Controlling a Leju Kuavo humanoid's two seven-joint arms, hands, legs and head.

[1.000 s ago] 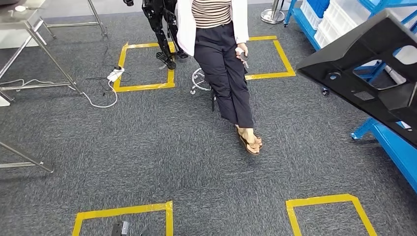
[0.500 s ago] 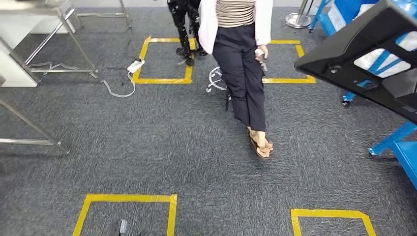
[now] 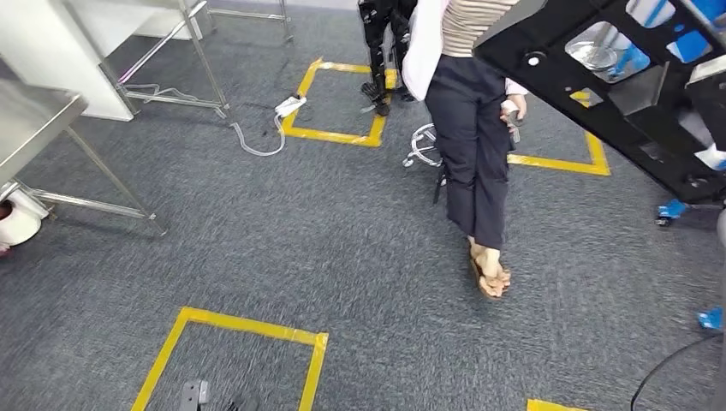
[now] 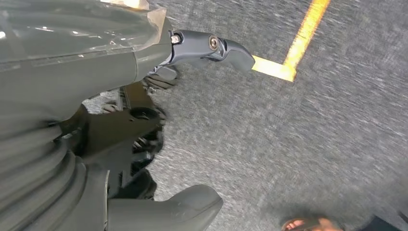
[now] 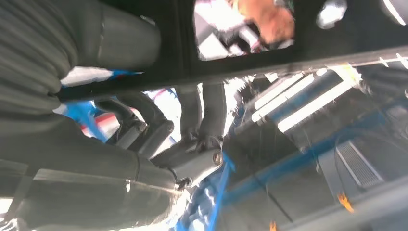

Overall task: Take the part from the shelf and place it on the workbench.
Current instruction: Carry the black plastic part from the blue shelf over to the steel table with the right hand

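At nine o'clock in the head view a steel worktop (image 3: 30, 120) is seen, nothing laid on it. At six o'clock the carpet (image 3: 282, 248) is marked with yellow tape (image 3: 244, 327). Towards one o'clock a person (image 3: 471, 128) is standing. At two o'clock the black part (image 3: 591, 94) is carried aloft, off the shelf: pickup is judged done, placing left. The left hand (image 4: 144, 134) holds nothing, fingers held out open. The right hand (image 5: 159, 139) is wrapped round the part's bar.

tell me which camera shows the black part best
The head view: the black part appears there as a flat panel with cutouts, raised at upper right. The right wrist view catches just a large dark stretch of it close up, with the right hand against it. The left wrist view shows carpet.
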